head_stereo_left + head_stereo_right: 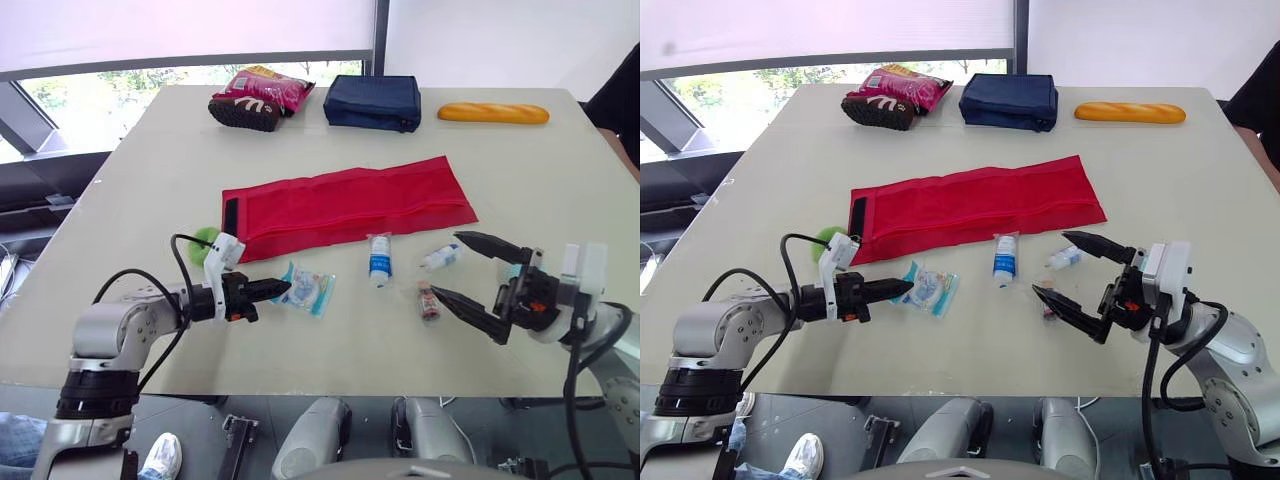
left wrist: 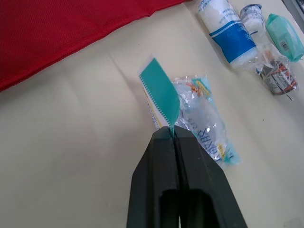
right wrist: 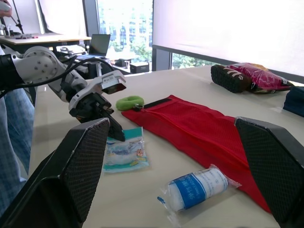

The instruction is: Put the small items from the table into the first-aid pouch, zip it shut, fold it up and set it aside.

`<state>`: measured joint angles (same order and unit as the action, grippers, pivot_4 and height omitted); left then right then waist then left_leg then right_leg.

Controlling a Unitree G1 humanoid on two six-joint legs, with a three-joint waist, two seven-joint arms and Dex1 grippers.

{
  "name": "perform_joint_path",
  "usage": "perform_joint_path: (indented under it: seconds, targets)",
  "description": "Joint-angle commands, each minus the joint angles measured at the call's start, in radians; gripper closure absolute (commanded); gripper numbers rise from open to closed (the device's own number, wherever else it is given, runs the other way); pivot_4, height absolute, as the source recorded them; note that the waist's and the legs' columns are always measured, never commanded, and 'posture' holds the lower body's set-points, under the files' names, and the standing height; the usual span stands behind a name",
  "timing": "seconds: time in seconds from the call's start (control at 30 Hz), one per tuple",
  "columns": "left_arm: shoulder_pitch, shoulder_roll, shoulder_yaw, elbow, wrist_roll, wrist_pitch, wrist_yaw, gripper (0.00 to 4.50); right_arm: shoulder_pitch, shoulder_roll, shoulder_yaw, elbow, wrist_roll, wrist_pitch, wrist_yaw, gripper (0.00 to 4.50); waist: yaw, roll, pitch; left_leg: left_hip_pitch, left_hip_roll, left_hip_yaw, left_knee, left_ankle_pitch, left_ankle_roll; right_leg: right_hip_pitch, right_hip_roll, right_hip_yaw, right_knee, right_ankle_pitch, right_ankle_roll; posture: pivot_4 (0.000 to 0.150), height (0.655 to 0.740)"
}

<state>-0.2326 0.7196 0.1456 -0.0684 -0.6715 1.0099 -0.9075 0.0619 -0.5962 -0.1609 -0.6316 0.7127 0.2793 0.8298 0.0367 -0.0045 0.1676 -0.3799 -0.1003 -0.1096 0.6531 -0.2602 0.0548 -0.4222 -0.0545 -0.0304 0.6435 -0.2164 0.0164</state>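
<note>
Starting out: left pincer (image 1: 275, 288) clamped on the clear packet (image 1: 308, 290), right pincer (image 1: 445, 264) gaping empty, red pouch (image 1: 350, 205) apparently unfilled, with zipping and folding ahead

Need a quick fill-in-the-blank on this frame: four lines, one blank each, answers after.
1. The left tool is ___ on the teal edge of the clear packet.
2. The right tool stands ___ by the small bottle.
3. The unfolded pouch is ___ in colour.
4. The baguette lies to the robot's ___ of the navy bag.
Missing words: shut; open; red; right.
</note>
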Motion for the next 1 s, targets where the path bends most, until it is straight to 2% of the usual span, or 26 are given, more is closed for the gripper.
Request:
perform_joint_path:
  seconds: [0.03, 0.2, 0.37, 0.53, 0.63, 0.73, 0.97, 1.0]
  targets:
    - [-0.016, 0.007, 0.036, -0.016, -0.035, -0.038, -0.044, 4.47, -0.025, -0.008, 0.012, -0.050, 0.042, 0.050, -0.039, 0.00, 0.001, 0.000, 0.000, 0.000, 0.000, 0.000, 0.000, 0.000, 0.000, 0.000, 0.000, 0.000, 0.000, 0.000, 0.000, 0.150, 0.7395]
    - [-0.039, 0.042, 0.053, -0.039, -0.096, -0.065, -0.165, 4.47, -0.085, -0.036, 0.074, -0.082, 0.090, 0.245, -0.167, 0.00, 0.000, 0.000, 0.000, -0.001, 0.000, 0.000, 0.000, 0.000, 0.000, -0.001, 0.000, 0.000, 0.000, 0.000, 0.000, 0.150, 0.7395]
    - [-0.087, 0.096, 0.029, -0.045, -0.148, -0.086, -0.324, 4.47, -0.194, -0.085, 0.136, -0.087, 0.197, 0.433, -0.206, 0.00, -0.001, 0.000, 0.000, -0.001, 0.000, 0.000, 0.000, 0.000, 0.000, -0.001, 0.000, 0.000, 0.000, 0.000, -0.001, 0.150, 0.7395]
    - [-0.214, 0.126, -0.041, -0.037, -0.178, -0.081, -0.482, 4.47, -0.389, -0.115, 0.239, -0.004, 0.220, 0.615, -0.207, 0.00, -0.003, -0.001, 0.001, -0.003, 0.000, 0.000, 0.001, 0.000, 0.000, -0.003, 0.000, 0.000, 0.000, 0.001, -0.002, 0.150, 0.7395]
    - [-0.298, 0.121, -0.107, -0.028, -0.169, -0.083, -0.553, 4.47, -0.501, -0.078, 0.306, 0.058, 0.197, 0.666, -0.209, 0.00, -0.005, -0.001, 0.000, -0.004, 0.000, 0.001, 0.001, 0.000, 0.000, -0.003, 0.000, 0.000, 0.000, 0.001, -0.002, 0.150, 0.7395]
    - [-0.348, 0.112, -0.159, -0.011, -0.149, -0.095, -0.591, 4.47, -0.564, -0.048, 0.342, 0.097, 0.175, 0.694, -0.205, 0.00, -0.019, -0.002, 0.001, -0.006, 0.000, 0.001, 0.001, 0.000, 0.000, -0.006, 0.000, 0.000, 0.000, 0.002, -0.003, 0.150, 0.7395]
    - [-0.449, 0.058, -0.257, 0.055, -0.090, -0.140, -0.635, 4.47, -0.635, 0.011, 0.349, 0.107, 0.242, 0.808, -0.191, 0.00, -0.029, -0.002, 0.001, -0.010, 0.000, 0.001, 0.001, 0.000, 0.000, -0.010, 0.000, 0.000, 0.000, 0.003, -0.004, 0.150, 0.7395]
    - [-0.457, 0.054, -0.267, 0.062, -0.083, -0.148, -0.641, 4.49, -0.639, 0.016, 0.345, 0.107, 0.250, 0.817, -0.190, 0.25, -0.030, -0.002, 0.001, -0.010, 0.000, 0.001, 0.001, 0.000, 0.000, -0.011, 0.000, 0.000, 0.000, 0.003, -0.004, 0.150, 0.7395]
